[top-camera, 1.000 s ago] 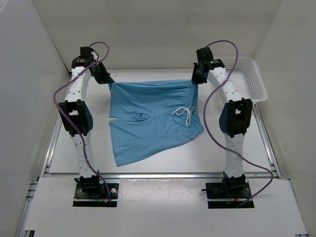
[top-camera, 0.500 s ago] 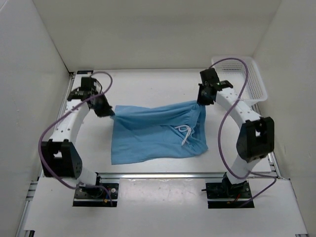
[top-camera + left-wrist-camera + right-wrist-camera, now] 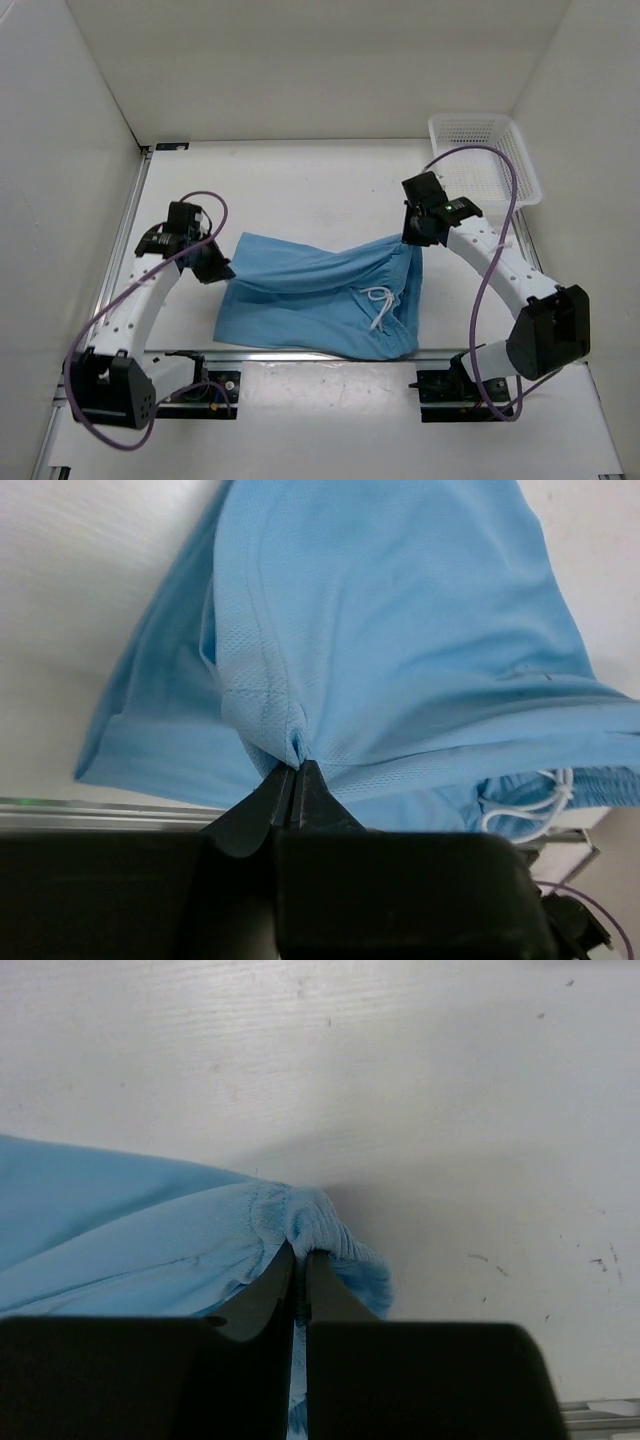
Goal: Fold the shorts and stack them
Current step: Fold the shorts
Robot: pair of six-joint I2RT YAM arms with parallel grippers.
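You have both claws clenched on the shorts [image 3: 320, 295], 1 at each end of the upper edge.

Your left gripper [image 3: 215, 268] pinches a bunched corner of the light-blue fabric on the left; your right gripper [image 3: 415, 235] pinches the gathered waistband on the right. In both wrist views the jaws stand closed with cloth nipped between the tips. The shorts sag between the 2 grippers, their lower part lying on the table [image 3: 300, 190] near its front edge. The white drawstring [image 3: 383, 305] dangles on the right half. The white mesh basket [image 3: 480, 150] sits in the far right corner, well apart from the cloth.
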